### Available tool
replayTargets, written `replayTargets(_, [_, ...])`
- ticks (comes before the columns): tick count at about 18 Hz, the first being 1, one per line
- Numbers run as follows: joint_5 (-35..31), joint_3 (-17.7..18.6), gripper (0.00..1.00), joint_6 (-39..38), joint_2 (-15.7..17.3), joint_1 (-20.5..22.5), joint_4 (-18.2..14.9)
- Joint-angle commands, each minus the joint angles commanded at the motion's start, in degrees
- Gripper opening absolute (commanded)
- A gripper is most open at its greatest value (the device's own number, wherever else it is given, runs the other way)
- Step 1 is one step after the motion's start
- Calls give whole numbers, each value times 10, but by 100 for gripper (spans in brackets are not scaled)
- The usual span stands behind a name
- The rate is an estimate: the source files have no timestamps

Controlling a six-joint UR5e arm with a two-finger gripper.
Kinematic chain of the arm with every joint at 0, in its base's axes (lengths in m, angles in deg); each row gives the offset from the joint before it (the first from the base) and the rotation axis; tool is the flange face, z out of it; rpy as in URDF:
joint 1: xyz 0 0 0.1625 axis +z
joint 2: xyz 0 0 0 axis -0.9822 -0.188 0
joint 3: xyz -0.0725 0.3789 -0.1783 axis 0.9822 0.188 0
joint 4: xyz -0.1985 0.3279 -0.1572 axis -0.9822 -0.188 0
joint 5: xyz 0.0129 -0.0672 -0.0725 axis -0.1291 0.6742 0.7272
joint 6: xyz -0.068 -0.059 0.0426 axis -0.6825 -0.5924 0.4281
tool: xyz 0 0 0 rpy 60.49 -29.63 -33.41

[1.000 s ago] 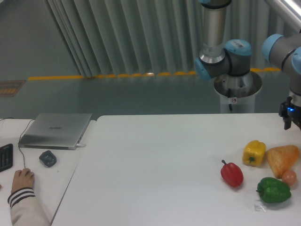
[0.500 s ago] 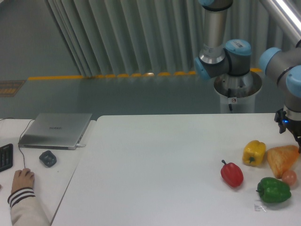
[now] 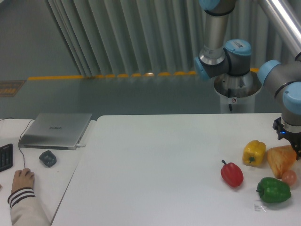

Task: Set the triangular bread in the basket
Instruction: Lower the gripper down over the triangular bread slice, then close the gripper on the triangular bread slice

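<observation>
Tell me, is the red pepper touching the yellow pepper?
No, the red pepper lies apart from the yellow pepper, with bare white table showing between them.

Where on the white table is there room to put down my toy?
The white table is bare from its left edge, next to the laptop, across to the red pepper. The right side is crowded: yellow pepper, triangular bread, green pepper and a small pinkish ball, with the gripper above the bread.

Peppers (red (image 3: 232, 173), yellow (image 3: 254, 153), green (image 3: 273, 189)), laptop (image 3: 56, 130)
</observation>
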Motion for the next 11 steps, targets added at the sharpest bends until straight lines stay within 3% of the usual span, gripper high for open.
replayTargets(8, [-1, 2, 87, -1, -12, -7, 14])
replayTargets(11, [-1, 4, 60, 2, -12, -6, 15])
